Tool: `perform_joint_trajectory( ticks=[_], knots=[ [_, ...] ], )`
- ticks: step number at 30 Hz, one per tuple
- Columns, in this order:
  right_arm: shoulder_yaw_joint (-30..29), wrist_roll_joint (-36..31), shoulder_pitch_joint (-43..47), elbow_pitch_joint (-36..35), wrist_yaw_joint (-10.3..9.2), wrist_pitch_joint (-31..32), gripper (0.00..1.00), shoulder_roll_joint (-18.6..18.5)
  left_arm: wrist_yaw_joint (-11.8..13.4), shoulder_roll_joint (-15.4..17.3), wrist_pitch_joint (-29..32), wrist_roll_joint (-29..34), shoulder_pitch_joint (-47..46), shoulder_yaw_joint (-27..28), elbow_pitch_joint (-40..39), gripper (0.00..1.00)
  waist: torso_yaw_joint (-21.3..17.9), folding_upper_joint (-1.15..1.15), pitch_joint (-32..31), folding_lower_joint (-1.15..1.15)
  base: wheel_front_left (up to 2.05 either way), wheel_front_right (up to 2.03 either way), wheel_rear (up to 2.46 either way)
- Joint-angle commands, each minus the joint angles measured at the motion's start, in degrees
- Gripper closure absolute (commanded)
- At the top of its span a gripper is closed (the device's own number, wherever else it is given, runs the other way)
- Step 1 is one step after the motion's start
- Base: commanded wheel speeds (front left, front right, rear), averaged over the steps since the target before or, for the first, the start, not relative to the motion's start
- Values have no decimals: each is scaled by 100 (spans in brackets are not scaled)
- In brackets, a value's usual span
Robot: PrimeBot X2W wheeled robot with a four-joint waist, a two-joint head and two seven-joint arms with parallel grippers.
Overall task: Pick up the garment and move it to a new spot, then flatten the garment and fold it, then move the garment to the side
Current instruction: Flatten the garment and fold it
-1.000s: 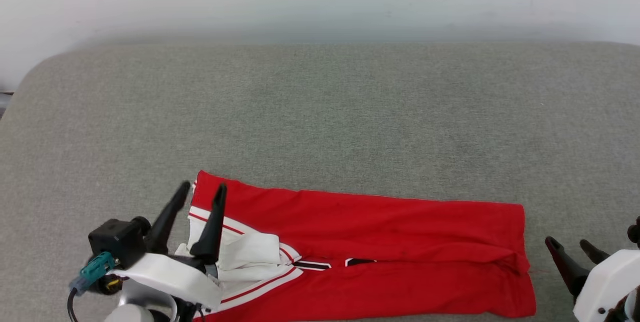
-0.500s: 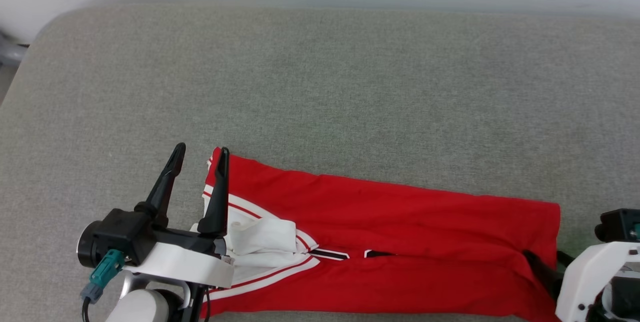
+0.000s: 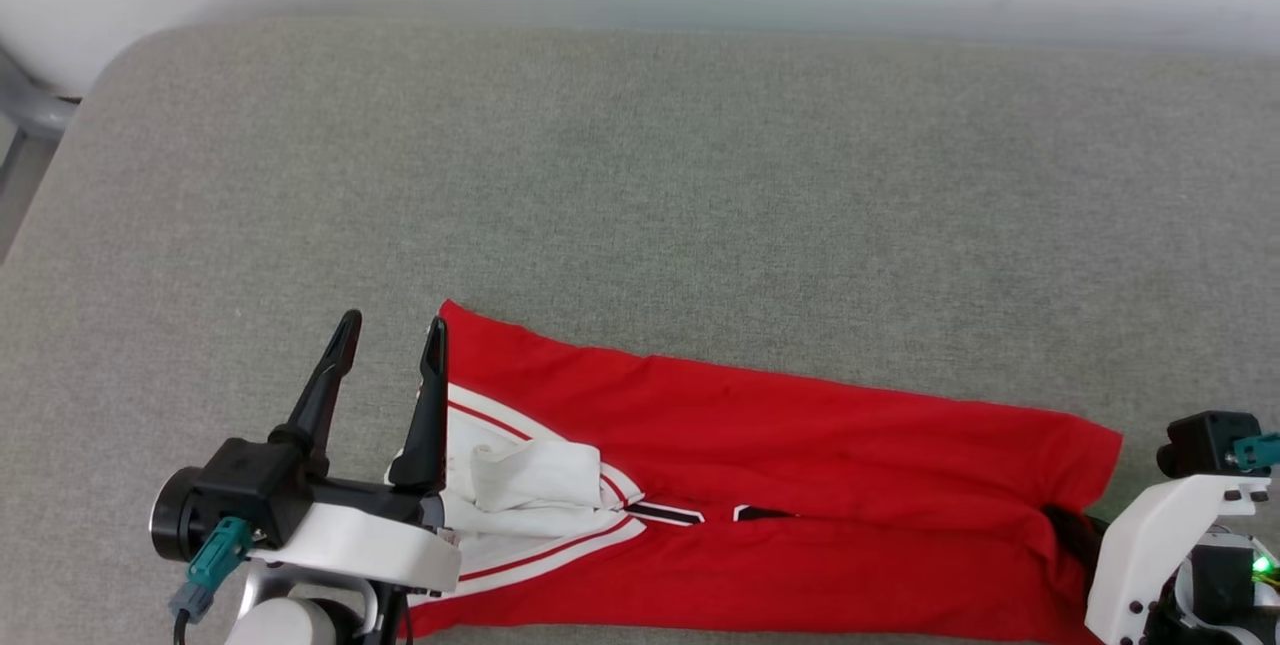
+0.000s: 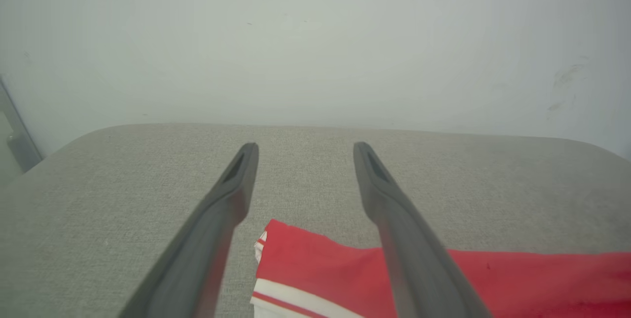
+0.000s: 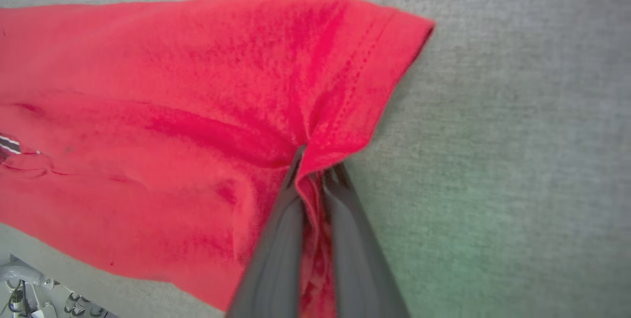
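The right hand (image 5: pixel 316 160), open beside the hem a second ago, is now pinching the 3 o'clock end of the red jersey (image 3: pixel 800 445). The jersey is lying as a long folded strip at 6 o'clock on the grey bench (image 3: pixel 640 175). The left hand (image 3: pixel 393 325) is hovering wide open at the 9 o'clock collar end, so a one-handed pull is probably starting.

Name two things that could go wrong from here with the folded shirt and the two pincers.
1. The right pincer is shut on a small bunch of the shirt at its hem; it may hold just one layer, so a lift could open the fold.
2. The left pincer is open at the collar end, gripping nothing; a one-sided pull could drag and skew the shirt.
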Motion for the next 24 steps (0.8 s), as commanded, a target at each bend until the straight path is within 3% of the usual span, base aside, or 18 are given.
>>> perform_joint_trajectory(
  ticks=[1,9,20,24],
  knots=[
    [40,-32,33,-8,13,-7,100,14,-7,-13,-24,30,68,13,21,0,-51,0,-127,0,0,0,0],
    [-188,-107,181,-381,5,-29,100,-148,30,52,-25,89,314,37,119,0,-247,0,-512,0,0,0,0],
    [-1621,-206,440,-405,5,223,100,-308,109,110,30,70,524,-7,67,0,-425,0,-712,0,0,0,0],
    [-1918,70,315,-344,5,550,100,-54,115,106,66,32,543,-29,90,0,-450,0,-736,0,0,0,0]
  ],
)
